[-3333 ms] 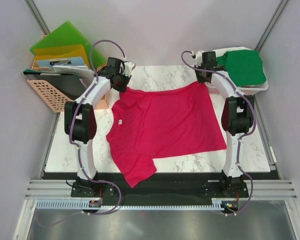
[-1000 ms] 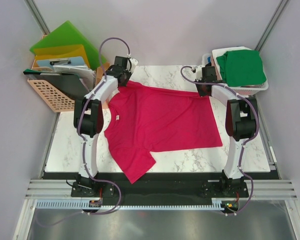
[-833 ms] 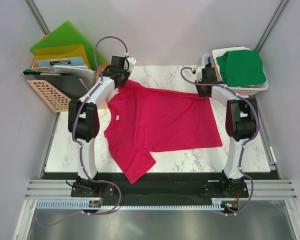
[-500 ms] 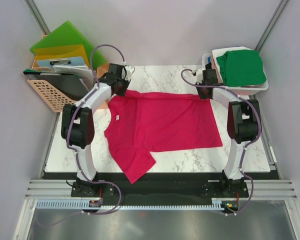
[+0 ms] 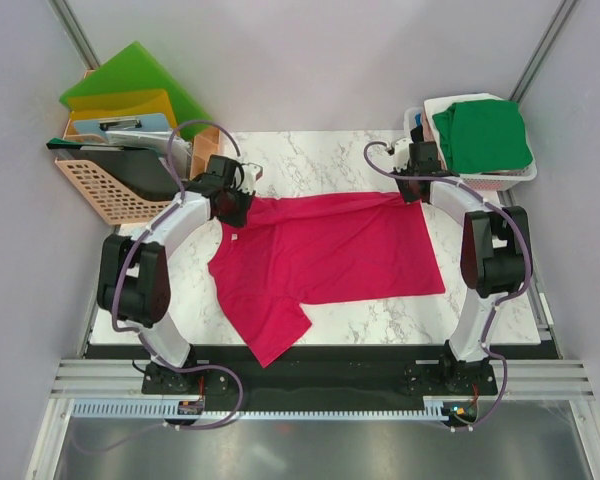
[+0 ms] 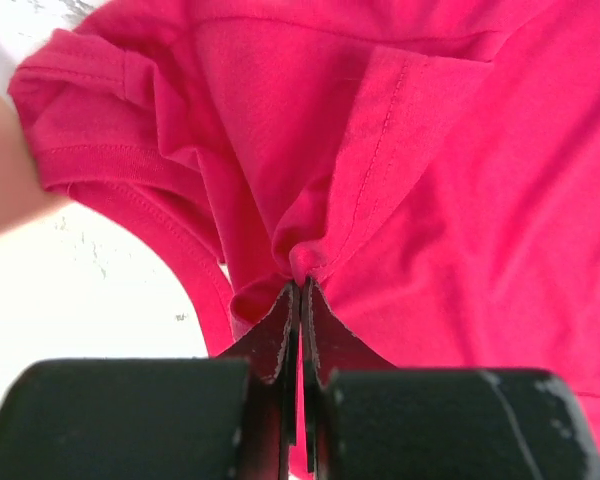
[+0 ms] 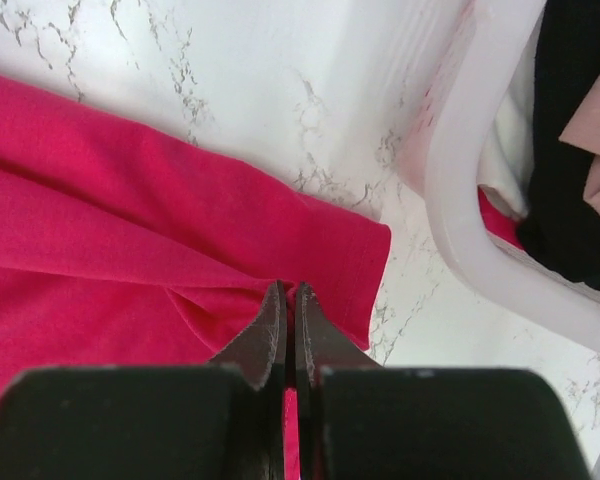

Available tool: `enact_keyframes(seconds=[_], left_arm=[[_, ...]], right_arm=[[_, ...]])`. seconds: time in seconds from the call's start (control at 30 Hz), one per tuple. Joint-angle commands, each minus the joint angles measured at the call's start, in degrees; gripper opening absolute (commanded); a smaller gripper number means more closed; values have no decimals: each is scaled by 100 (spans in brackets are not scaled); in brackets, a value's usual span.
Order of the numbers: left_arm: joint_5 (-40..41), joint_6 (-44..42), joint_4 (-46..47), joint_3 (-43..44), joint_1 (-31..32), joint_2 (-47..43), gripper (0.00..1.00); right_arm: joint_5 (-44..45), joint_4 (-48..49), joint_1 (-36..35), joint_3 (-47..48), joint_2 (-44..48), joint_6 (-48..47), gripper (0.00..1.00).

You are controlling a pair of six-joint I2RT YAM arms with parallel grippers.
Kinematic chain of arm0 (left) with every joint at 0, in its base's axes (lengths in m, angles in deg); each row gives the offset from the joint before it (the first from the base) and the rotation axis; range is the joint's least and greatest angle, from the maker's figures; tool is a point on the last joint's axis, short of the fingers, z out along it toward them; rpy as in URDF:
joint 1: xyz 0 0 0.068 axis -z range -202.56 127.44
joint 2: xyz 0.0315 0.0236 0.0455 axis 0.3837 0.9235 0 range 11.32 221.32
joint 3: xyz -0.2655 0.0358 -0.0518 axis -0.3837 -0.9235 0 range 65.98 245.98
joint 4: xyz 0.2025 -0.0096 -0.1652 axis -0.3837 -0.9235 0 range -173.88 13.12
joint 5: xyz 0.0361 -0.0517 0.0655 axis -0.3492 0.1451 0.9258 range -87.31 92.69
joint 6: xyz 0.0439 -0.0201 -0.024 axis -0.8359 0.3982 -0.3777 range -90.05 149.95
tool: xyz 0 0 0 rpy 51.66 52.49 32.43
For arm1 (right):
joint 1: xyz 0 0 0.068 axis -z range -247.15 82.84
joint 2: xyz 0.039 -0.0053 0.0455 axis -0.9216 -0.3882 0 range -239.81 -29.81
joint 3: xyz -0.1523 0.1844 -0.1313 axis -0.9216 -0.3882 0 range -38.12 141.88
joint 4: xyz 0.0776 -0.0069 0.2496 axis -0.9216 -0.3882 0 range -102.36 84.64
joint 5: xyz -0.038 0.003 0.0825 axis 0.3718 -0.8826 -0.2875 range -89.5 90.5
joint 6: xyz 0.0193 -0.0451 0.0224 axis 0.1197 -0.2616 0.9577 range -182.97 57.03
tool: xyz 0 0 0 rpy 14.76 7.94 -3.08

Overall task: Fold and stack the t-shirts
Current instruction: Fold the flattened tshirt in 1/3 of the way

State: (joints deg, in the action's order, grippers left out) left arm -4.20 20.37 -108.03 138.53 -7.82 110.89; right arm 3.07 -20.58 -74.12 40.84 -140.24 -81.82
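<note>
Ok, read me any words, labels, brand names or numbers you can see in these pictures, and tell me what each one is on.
Nothing can be read in any view.
Small white neck tag on the crimson-pink cloth t-shirt: too small to read.
Pale blue sheet in the peach plastic lattice basket: any print is too small to make out.

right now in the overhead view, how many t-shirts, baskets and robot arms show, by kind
t-shirts: 2 (crimson-pink cloth t-shirt spread flat, green cloth t-shirt on the white plastic basket)
baskets: 2 (that one, peach plastic lattice basket)
robot arms: 2 (left arm, right arm)
total: 6
</note>
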Motion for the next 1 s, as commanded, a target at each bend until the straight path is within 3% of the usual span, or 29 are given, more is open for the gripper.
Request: enact_keyframes(seconds=[0.0, 0.23, 0.73, 0.77, 0.83, 0.87, 0.9, 0.97], left_arm=[[-146, 176, 22, -180, -24, -517, 2], [39, 62, 13, -277, -24, -456, 2], [66, 44, 57, 83, -24, 599, 3], [83, 53, 48, 92, -24, 625, 9], [153, 79, 48, 84, -24, 660, 56], [197, 80, 48, 75, -24, 678, 71], [206, 88, 57, 66, -24, 687, 97], [206, 97, 75, 31, -24, 687, 100]], right_arm=[[-142, 90, -7, -82, 303, -40, 0], [-239, 46, 2, -249, 452, -66, 0], [-380, -42, 2, -539, 514, -189, 0], [-380, -51, 11, -548, 523, -189, 0], [-415, -60, 2, -539, 523, -189, 0], [-424, -51, 2, -531, 523, -180, 0], [-433, -60, 11, -531, 523, -172, 0], [-441, -60, 2, -522, 514, -154, 0]])
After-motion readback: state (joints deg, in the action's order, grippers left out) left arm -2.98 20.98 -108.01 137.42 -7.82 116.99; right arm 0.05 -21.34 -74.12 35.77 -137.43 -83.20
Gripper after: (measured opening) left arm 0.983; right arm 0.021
